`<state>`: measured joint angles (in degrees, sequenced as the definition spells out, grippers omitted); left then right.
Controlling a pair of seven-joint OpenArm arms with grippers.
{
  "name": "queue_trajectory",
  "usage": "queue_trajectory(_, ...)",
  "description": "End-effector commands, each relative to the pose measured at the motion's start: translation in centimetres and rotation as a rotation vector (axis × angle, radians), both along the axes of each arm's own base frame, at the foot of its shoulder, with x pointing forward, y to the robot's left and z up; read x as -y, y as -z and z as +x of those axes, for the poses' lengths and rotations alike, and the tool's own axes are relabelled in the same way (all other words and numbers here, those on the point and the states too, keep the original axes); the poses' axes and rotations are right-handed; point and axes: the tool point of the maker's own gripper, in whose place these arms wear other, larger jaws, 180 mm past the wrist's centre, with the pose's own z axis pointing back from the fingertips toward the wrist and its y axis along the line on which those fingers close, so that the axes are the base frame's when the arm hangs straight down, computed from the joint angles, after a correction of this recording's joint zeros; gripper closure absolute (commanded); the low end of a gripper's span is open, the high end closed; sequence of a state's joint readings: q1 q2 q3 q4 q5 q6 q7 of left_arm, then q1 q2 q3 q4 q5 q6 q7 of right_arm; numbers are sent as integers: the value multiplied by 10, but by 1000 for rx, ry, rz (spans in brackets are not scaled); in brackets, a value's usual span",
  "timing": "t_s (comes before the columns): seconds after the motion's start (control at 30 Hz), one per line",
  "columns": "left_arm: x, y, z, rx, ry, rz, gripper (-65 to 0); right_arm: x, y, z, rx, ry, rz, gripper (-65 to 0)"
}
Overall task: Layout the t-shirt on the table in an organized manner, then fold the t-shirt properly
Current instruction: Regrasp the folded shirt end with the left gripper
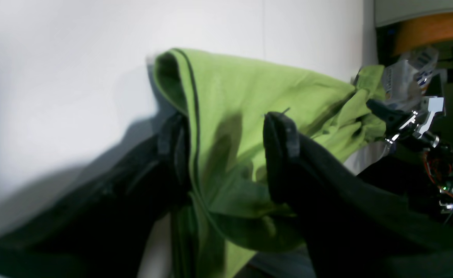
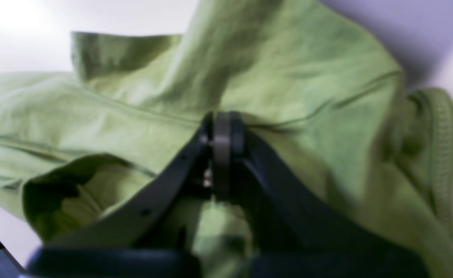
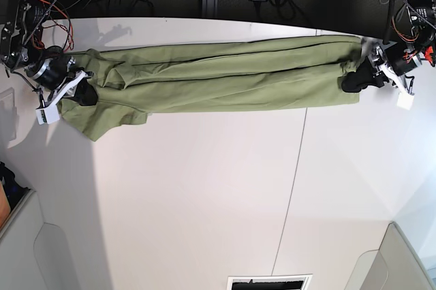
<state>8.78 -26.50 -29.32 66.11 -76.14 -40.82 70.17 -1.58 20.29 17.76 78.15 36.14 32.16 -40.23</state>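
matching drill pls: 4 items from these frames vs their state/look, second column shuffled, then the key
1. left end effector
2. right end effector
3. t-shirt
4. table

A. white, with a thin seam line
B. jaws apart, cloth between them
C. olive green, stretched long between the two arms
D. pinched shut on a fold of cloth

Pairs: 1-B, 2-D, 3-C, 4-A

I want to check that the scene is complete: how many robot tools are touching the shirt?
2. The right tool is at the shirt's end on the base view's left; the left tool is at the opposite end.
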Motion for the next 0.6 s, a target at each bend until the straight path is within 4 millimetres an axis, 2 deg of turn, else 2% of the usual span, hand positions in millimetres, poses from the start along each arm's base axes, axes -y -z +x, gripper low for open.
queue_trajectory(0.0,-1,8,-14,-57,17,12,-322,8,2,-3,-28,-9,-41,0)
queue_trajectory(0.27,2,16,-43,-120,49,15,-322,9,1,-2,-23,-8,-40,0)
queue_trajectory(0.57,2,-16,-45,-43,177,165,-321,8,1,-2,-23,-8,-40,0)
